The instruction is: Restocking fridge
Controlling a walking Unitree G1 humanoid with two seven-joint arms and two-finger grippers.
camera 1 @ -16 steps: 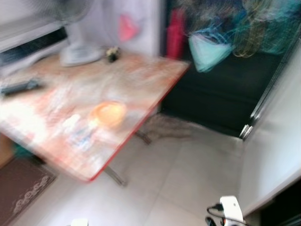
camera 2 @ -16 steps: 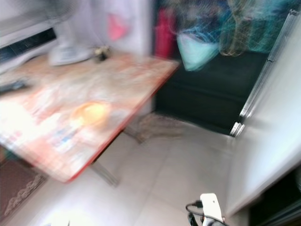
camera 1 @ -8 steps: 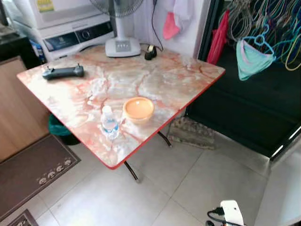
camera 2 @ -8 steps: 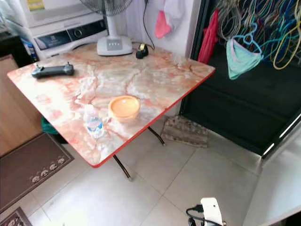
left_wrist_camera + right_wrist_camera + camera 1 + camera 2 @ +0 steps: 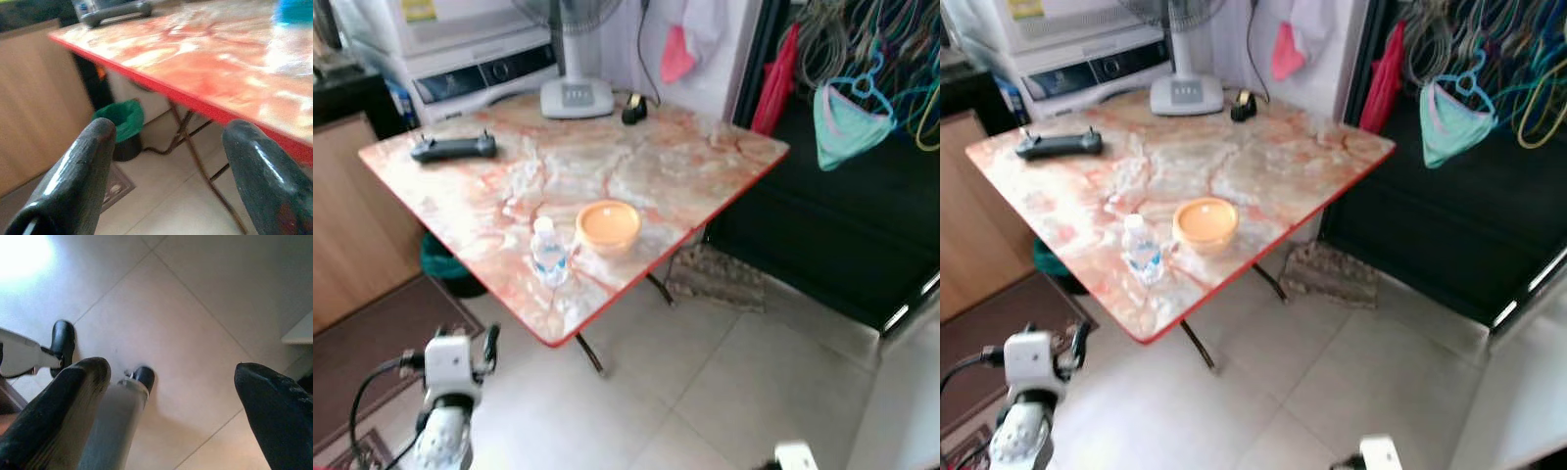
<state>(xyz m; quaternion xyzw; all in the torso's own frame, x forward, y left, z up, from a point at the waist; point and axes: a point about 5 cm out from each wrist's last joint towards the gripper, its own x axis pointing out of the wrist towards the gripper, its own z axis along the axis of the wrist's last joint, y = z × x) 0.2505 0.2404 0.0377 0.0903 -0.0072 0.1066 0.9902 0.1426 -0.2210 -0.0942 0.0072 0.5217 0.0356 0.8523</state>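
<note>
A small water bottle [image 5: 549, 252] with a blue label stands near the front edge of the marbled, red-rimmed table [image 5: 509, 186]. An orange bowl [image 5: 608, 224] sits just right of it. My left arm [image 5: 449, 365] is raised at the lower left, below and in front of the table's corner. My left gripper [image 5: 171, 156] is open and empty, with the table's red edge between its fingers [image 5: 83, 161]; the bottle [image 5: 296, 11] shows blurred beyond it. My right gripper [image 5: 178, 396] hangs open over the floor tiles, empty.
A black controller [image 5: 453, 148], a fan base [image 5: 577, 97] and a small dark object [image 5: 633, 109] lie on the far side of the table. A green bin [image 5: 120, 117] stands under it. A washing machine [image 5: 480, 69] is behind, hangers [image 5: 862, 78] and a white panel [image 5: 911, 392] to the right.
The blurred view has steadied and shifted slightly as the camera moved. My left arm has risen into view at the lower left, toward the table's edge. Things on the table have not moved.
</note>
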